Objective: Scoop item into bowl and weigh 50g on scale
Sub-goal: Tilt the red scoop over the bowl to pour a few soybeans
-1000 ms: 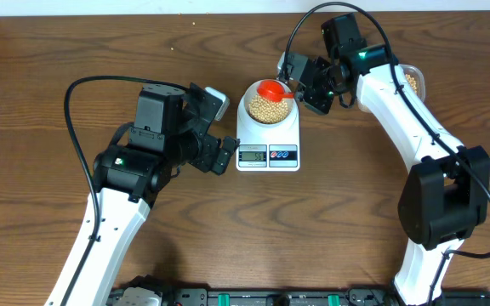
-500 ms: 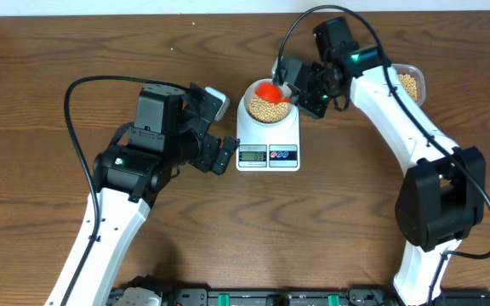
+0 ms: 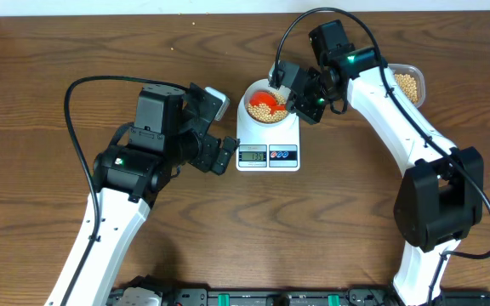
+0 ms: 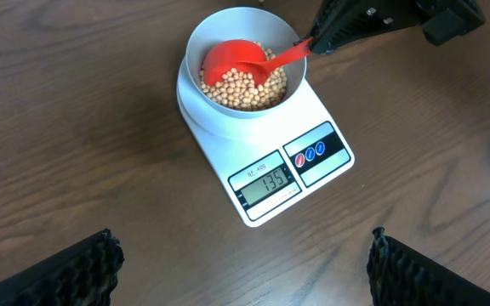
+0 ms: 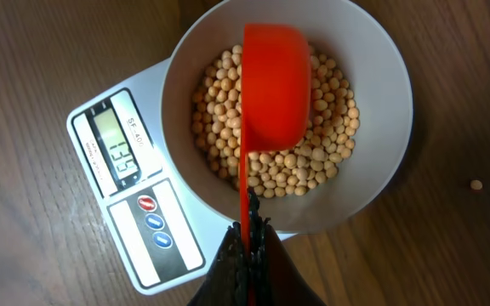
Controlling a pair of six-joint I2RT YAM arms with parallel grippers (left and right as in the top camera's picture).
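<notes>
Right now, on the wooden table [image 3: 41,68], my left gripper [image 3: 221,127] sits at the scale's [image 3: 268,140] nine o'clock, jaws spread wide, gripping nothing. My right gripper [image 3: 294,93], at the bowl's [image 3: 249,98] two o'clock, is pinched tight on the handle of the red scoop [image 4: 232,61]. The scale carries the bowl at its twelve o'clock end. The scoop head is down inside it, over the beans [image 4: 245,92].

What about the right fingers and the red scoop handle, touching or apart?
Touching. The right wrist view shows the right gripper with its fingers closed on the red scoop by its handle, no gap visible.
</notes>
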